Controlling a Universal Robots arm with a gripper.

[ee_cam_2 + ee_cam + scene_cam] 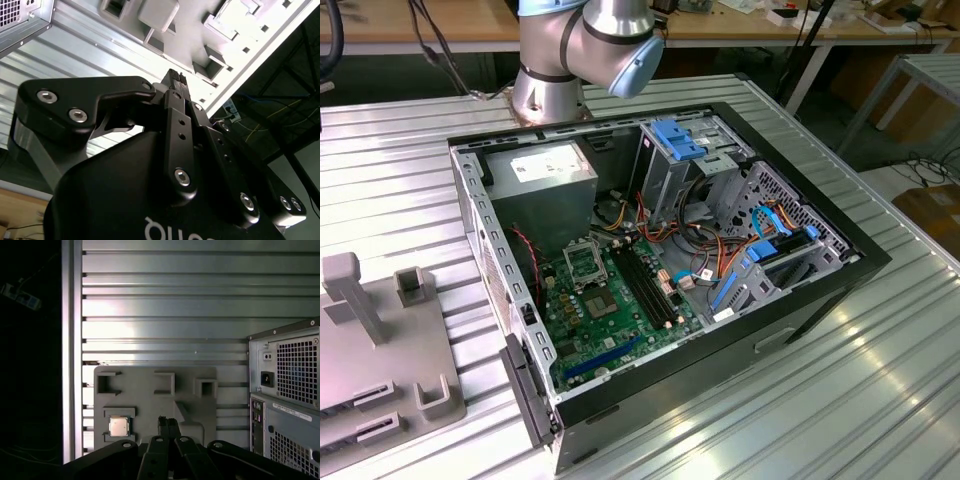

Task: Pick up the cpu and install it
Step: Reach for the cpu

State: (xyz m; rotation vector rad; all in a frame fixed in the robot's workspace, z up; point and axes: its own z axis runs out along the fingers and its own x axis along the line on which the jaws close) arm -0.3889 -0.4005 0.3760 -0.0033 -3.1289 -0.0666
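You see the gripper (pixel 168 422) hanging over the grey fixture (pixel 155 395) in the first wrist view. Its fingers (pixel 163 423) are drawn narrow, tips together, with nothing between them. The second wrist view shows the same: the fingers (pixel 173 82) are closed up and empty, with the pale fixture (pixel 200 30) beyond them.

The cpu (pixel 119 426) lies flat in a square pocket of the fixture. It is off to one side of the fingertips and they do not touch it. The other pockets you can see on the fixture hold nothing. The fixture rests on the ribbed metal surface (pixel 175 290), and the rear of the case (pixel 285 390) stands just beside it.

In the exterior view the case (pixel 860 262) lies open in the middle of the frame, on the surface (pixel 880 400). The fixture (pixel 380 350) is at the lower part of the exterior view's left, near the case but apart from it. Inside the case you see the green board (pixel 610 315), with the socket (pixel 582 262) near its upper end and the power supply (pixel 542 180) just above that. The arm (pixel 590 50) rises at the top of the frame, behind the case.
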